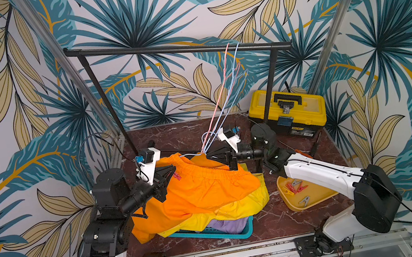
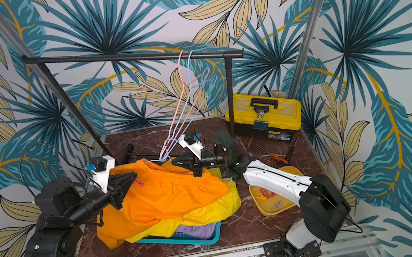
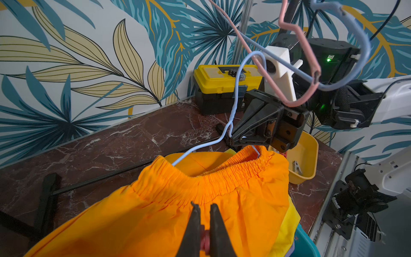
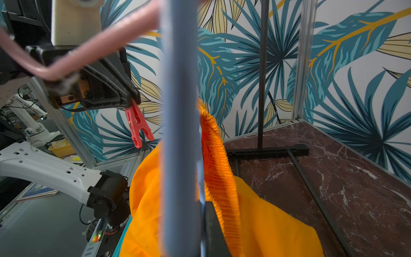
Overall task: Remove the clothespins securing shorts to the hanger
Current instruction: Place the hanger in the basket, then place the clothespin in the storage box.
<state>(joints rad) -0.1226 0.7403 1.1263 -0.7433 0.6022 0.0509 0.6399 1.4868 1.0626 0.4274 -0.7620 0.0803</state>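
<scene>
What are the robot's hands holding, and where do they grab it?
Left gripper pinches the red clothespin by its handle end; right gripper grips the blue hanger below its neck.

Red marble tabletop (image 1: 272, 220) with toolbox (image 1: 287, 112), yellow tray (image 1: 320, 197), teal basket (image 1: 232, 234), rack (image 1: 173, 49).

A yellow toolbox (image 1: 286, 112) stands behind a yellow tray (image 1: 322, 196).

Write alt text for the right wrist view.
The left gripper holds a red clothespin in the air beside the orange shorts. A blurred blue hanger wire crosses the middle, close to the lens.
</scene>
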